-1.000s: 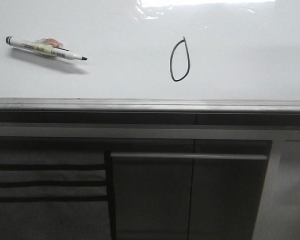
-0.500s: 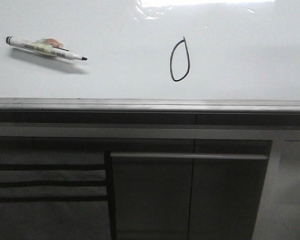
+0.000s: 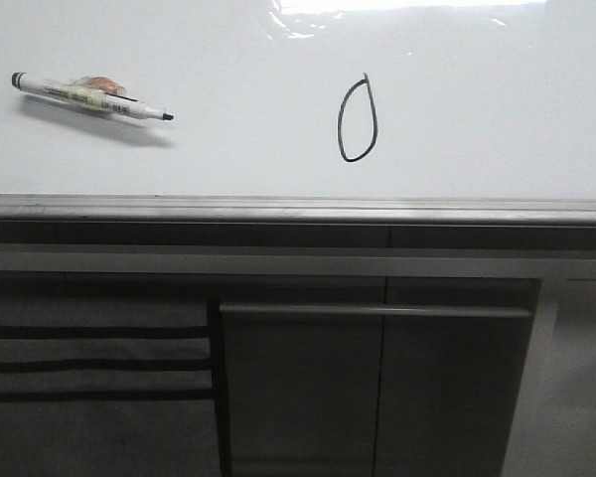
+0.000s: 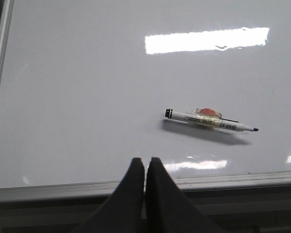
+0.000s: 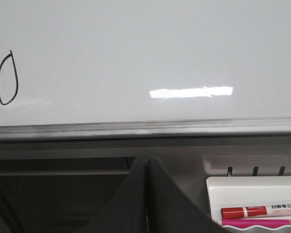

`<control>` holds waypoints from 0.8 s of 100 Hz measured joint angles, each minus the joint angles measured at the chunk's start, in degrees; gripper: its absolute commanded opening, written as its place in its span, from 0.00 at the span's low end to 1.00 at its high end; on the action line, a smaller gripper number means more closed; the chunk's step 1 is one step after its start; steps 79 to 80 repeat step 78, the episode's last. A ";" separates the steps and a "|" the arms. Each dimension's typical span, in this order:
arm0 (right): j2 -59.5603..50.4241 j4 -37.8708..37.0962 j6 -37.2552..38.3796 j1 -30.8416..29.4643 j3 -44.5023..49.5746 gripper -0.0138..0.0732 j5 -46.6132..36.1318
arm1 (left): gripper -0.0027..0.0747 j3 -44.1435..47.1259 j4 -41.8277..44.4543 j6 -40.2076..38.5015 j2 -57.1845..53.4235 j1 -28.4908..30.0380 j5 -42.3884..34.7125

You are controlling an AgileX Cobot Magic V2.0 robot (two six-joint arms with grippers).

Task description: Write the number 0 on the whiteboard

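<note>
Whiteboard fills the top half of the front view, lying flat. At about ten o'clock on it rests a black marker with its cap off, tip pointing to three o'clock. Nothing touches it. The left tool is closed tight and holds nothing. Near the middle, at about one o'clock, sits the number 0, a thin black oval with a small tail on top. The right tool is closed and empty too. The writing looks done; nothing seems left.
</note>
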 measured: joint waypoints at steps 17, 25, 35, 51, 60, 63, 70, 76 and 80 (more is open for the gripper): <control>-6.03 0.00 -0.14 0.00 4.83 0.07 -2.94 | 0.01 0.00 0.00 0.00 0.00 0.00 0.00; -8.50 0.00 -0.38 0.00 4.83 0.07 -2.69 | 0.01 0.00 0.00 0.00 0.00 0.00 0.00; -9.22 0.00 -0.48 0.00 4.83 0.07 -2.15 | 0.01 0.00 0.00 0.00 0.00 0.00 0.14; -9.22 0.00 -0.51 0.00 4.83 0.07 -1.79 | 0.01 0.00 0.00 0.00 0.00 0.00 0.14; -9.22 0.00 -0.51 0.00 4.83 0.07 -1.79 | 0.01 0.00 0.00 0.00 0.00 0.00 0.14; -9.22 0.00 -0.60 0.00 4.83 0.07 -1.79 | 0.01 0.00 0.00 0.00 0.00 0.00 0.14; -9.22 0.00 -0.60 0.00 4.83 0.07 -1.79 | 0.01 0.00 0.00 0.00 0.00 0.00 0.14; -9.22 0.00 -0.60 0.00 4.83 0.07 -1.79 | 0.01 0.00 0.00 0.00 0.00 0.00 0.14; -9.22 0.00 -0.60 0.00 4.83 0.07 -1.79 | 0.01 0.00 0.00 0.00 0.00 0.00 0.14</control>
